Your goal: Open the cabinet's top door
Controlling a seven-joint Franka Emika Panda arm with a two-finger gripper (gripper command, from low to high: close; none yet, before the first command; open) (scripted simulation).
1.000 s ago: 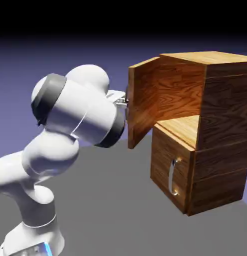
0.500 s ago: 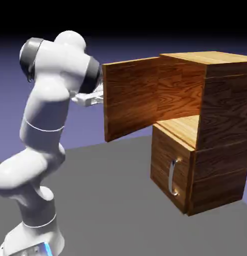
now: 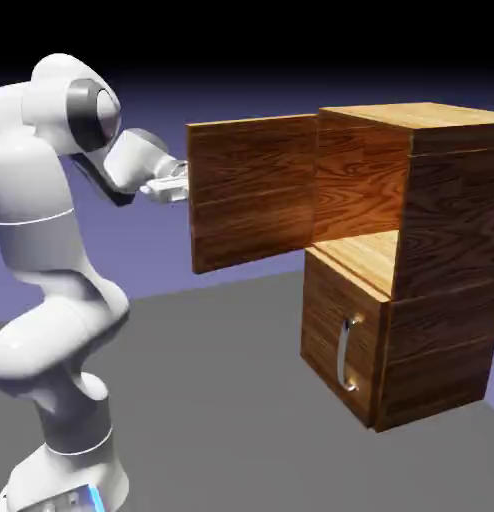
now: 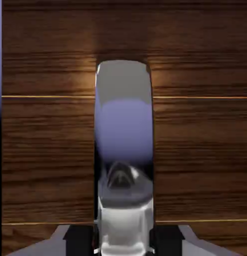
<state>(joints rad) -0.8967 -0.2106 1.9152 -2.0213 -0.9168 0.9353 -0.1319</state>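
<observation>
- We judged the main risk a slip — the gripper (image 4: 123, 240) was clamped on the top door's silver handle (image 4: 124, 120), and any pull off the hinge arc could have wrenched it free.
- The top door (image 3: 253, 190) stood swung wide out from the cabinet (image 3: 431, 250), toward the arm.
- The lower door (image 3: 341, 340) stayed closed; nothing on the grey surface (image 3: 221, 400) blocked the swing.
</observation>
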